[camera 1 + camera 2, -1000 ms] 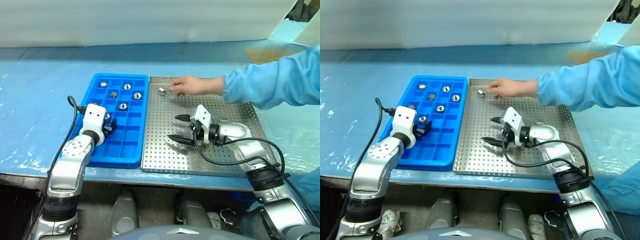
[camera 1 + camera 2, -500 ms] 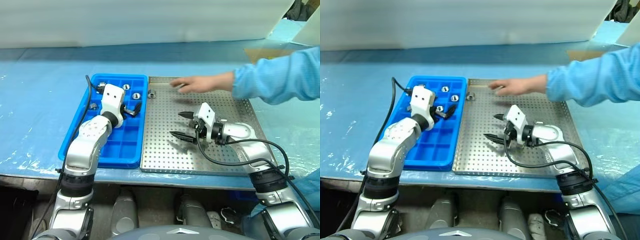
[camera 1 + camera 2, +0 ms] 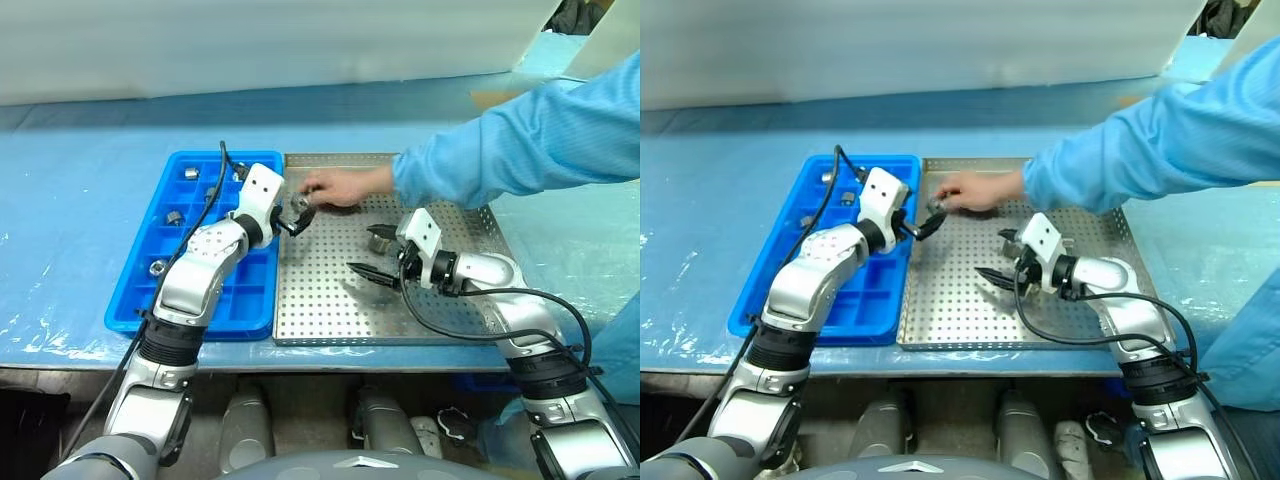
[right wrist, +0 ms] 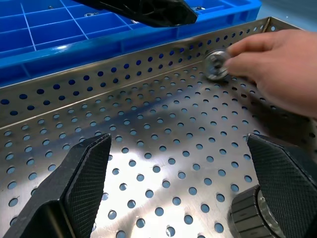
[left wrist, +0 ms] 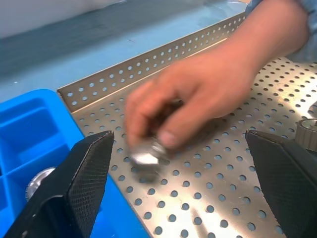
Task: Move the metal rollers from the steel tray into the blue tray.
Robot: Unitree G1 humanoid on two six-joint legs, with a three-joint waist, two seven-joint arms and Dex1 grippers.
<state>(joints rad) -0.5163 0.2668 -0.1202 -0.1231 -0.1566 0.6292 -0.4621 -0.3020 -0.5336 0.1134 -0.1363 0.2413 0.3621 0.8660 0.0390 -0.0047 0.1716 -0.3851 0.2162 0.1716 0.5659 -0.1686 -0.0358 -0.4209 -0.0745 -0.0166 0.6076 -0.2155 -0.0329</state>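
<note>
The steel tray (image 3: 320, 310) lies right of the blue tray (image 3: 130, 300), which holds several metal rollers (image 3: 173, 217) in its compartments. A person's hand (image 3: 338, 186) holds one roller (image 5: 147, 152) just over the steel tray's far left corner. My left gripper (image 3: 298, 214) is open right beside that hand, its fingers either side of the roller without touching it. Over the tray's middle, my right gripper (image 3: 362, 250) is open and points toward the blue tray. A knurled roller (image 4: 252, 217) lies on the perforated floor close to one of its fingers (image 4: 285, 173).
The person's blue sleeve (image 3: 500, 140) reaches in from the far right across the steel tray's back half. Both trays sit on a blue-covered table (image 3: 70, 210), with its front edge just beyond them. A white wall (image 3: 250, 40) stands behind.
My left arm swung from over the blue tray to the steel tray's far left corner. The person's hand moved left with a roller to meet it. The right gripper shifted slightly.
</note>
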